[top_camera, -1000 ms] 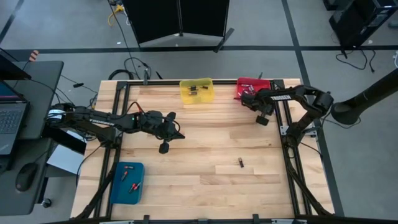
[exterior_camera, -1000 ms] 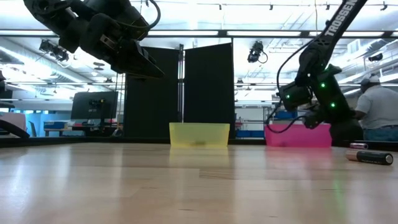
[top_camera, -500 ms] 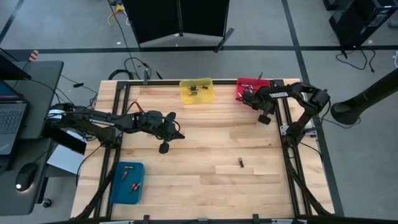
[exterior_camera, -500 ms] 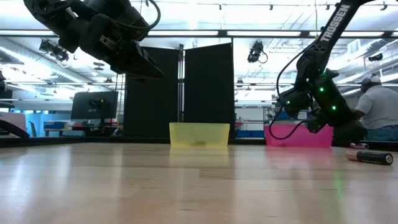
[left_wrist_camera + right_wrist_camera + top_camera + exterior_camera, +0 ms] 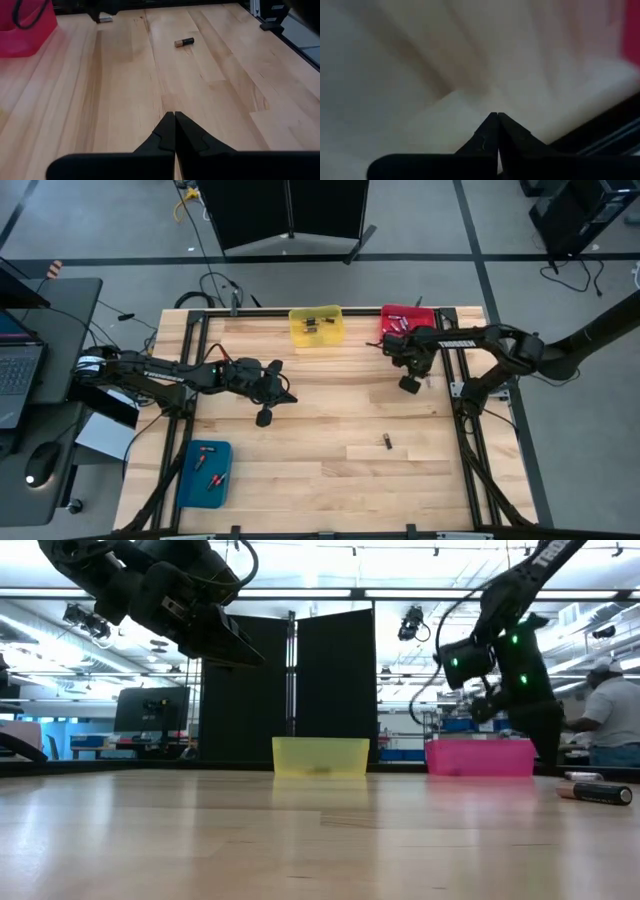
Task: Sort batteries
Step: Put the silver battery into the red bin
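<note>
Wood tabletop (image 5: 330, 410), high view: two loose batteries (image 5: 387, 442) right of centre, others already in the yellow bin (image 5: 316, 326), blue bin (image 5: 205, 470) and red bin (image 5: 400, 318). Right claw (image 5: 408, 383) just in front of the red bin; best move is probably to open, drop straight over a battery, pinch across its body. Low view: batteries lie flat at far right. Left wrist view: left claw (image 5: 172, 119) closed, empty, hovering, batteries (image 5: 184, 42) well ahead. Right wrist view: right claw (image 5: 494, 120) pinched shut, holding nothing.
</note>
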